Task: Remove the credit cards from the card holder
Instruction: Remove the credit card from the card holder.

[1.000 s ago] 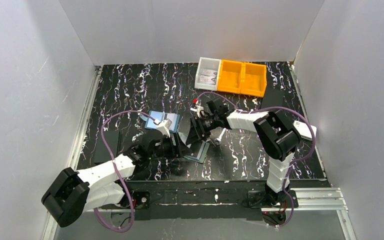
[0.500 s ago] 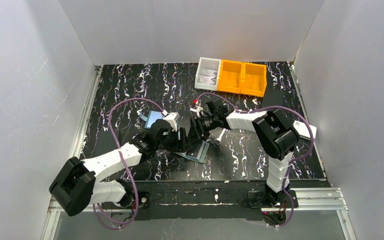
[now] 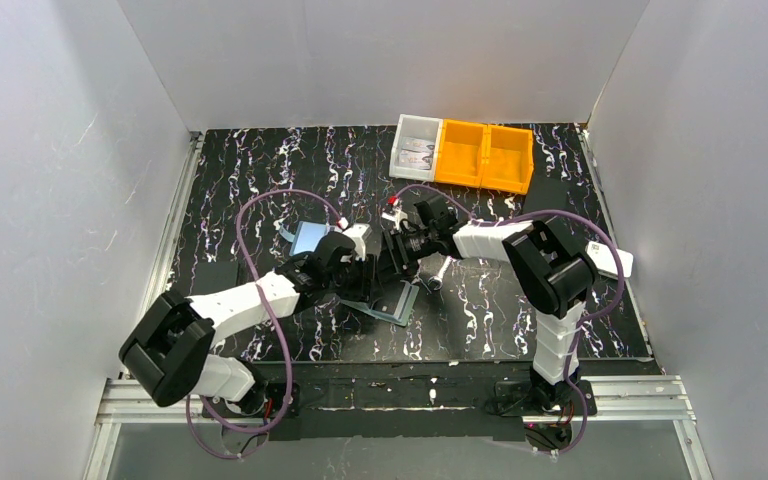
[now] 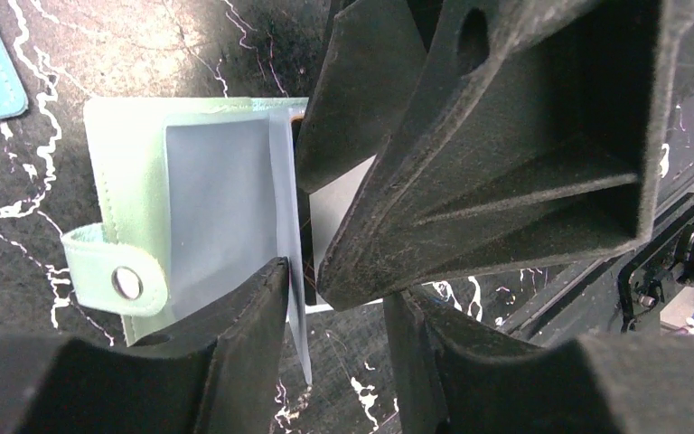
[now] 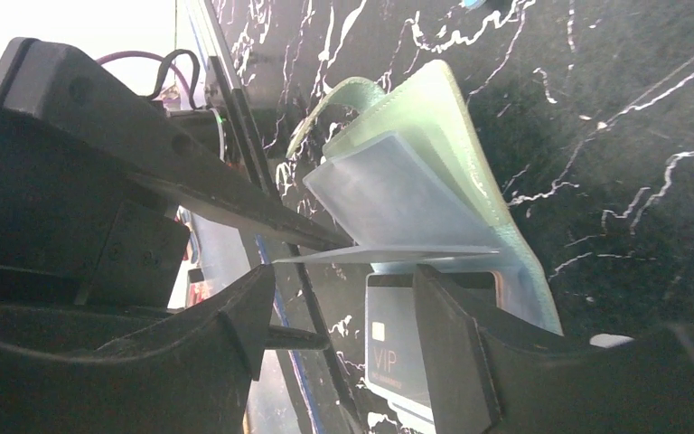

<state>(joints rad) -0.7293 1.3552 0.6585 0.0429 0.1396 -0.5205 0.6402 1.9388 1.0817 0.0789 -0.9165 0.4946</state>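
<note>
The sage-green card holder (image 3: pixel 397 301) lies open on the black mat. In the left wrist view it (image 4: pixel 117 154) shows its snap tab (image 4: pixel 113 276) and a clear inner panel (image 4: pixel 221 208). In the right wrist view the holder (image 5: pixel 470 154) has a clear panel lifted, and a grey-blue credit card (image 5: pixel 398 353) marked VIP sticks out of it. My left gripper (image 4: pixel 339 289) is open, its left finger against the panel's edge. My right gripper (image 5: pixel 343 289) is open over the holder, with the lifted panel across its fingertips. Both grippers meet above the holder (image 3: pixel 380 265).
A light-blue flat rectangle (image 3: pixel 308 237) lies left of the grippers. Two orange bins (image 3: pixel 485 155) and a clear bin (image 3: pixel 415 148) stand at the back. A small silver object (image 3: pixel 438 272) lies right of the holder, and a white object (image 3: pixel 610 260) lies at the right edge.
My left arm has swung forward and to the right, its gripper staying beside the right gripper at the holder. The right arm has hardly moved.
</note>
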